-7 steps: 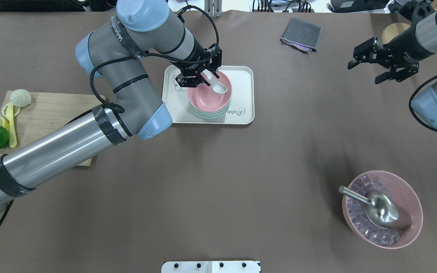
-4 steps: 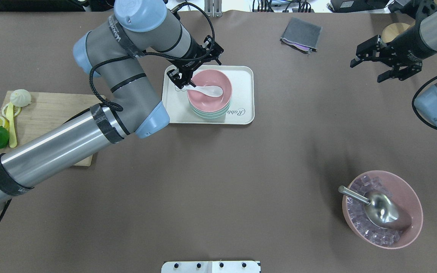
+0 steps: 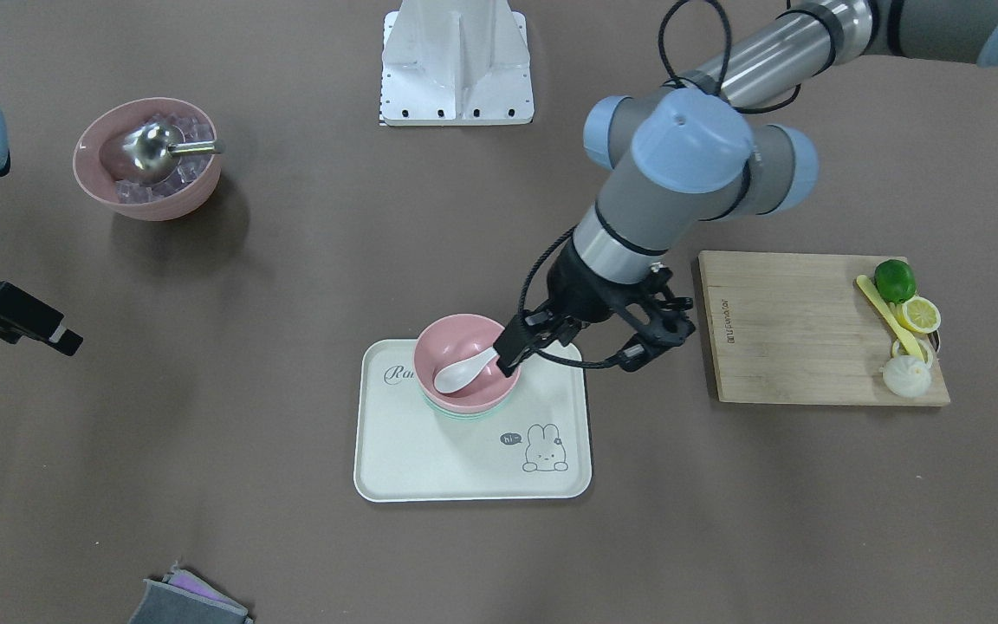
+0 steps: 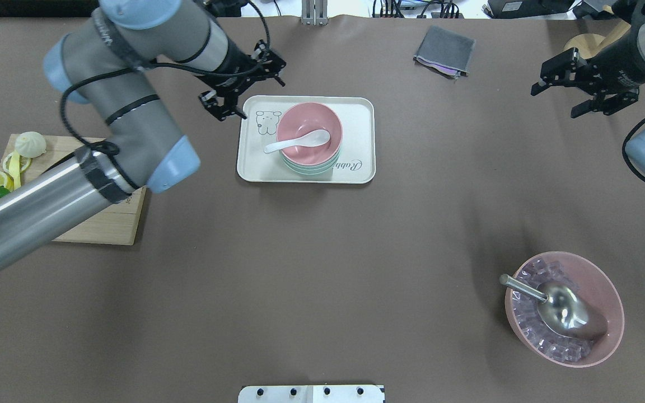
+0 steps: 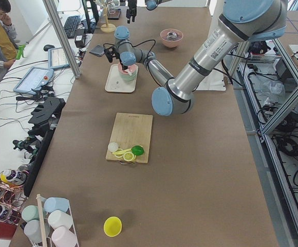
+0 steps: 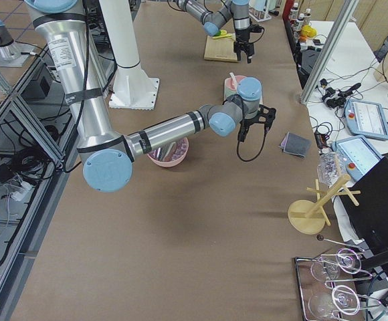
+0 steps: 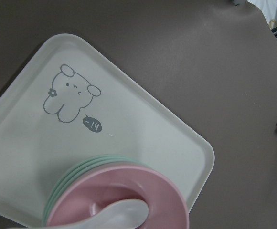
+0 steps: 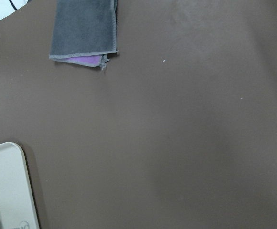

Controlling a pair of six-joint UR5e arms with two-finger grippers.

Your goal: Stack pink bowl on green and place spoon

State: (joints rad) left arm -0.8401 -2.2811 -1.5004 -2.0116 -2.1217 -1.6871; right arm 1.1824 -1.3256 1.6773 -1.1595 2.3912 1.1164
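Observation:
A pink bowl (image 4: 322,117) sits stacked on green bowls (image 4: 311,168) on a white tray (image 4: 356,112). A white spoon (image 4: 300,141) lies in the pink bowl with its handle over the left rim. My left gripper (image 4: 263,101) is open and empty, off the tray's far left corner. The left wrist view shows the pink bowl (image 7: 129,191), green bowls (image 7: 71,181), spoon (image 7: 124,212) and tray (image 7: 129,119). My right gripper (image 4: 554,103) is open and empty at the far right.
A wooden cutting board (image 4: 65,162) with lime, lemon and a bun lies at the left. A grey cloth (image 4: 444,51) lies at the back. A pink bowl of ice (image 4: 563,308) holds a metal scoop at the near right.
My left gripper let go of the spoon, which now rests in the pink bowl, and drew back left off the tray. My right gripper drifted slightly right.

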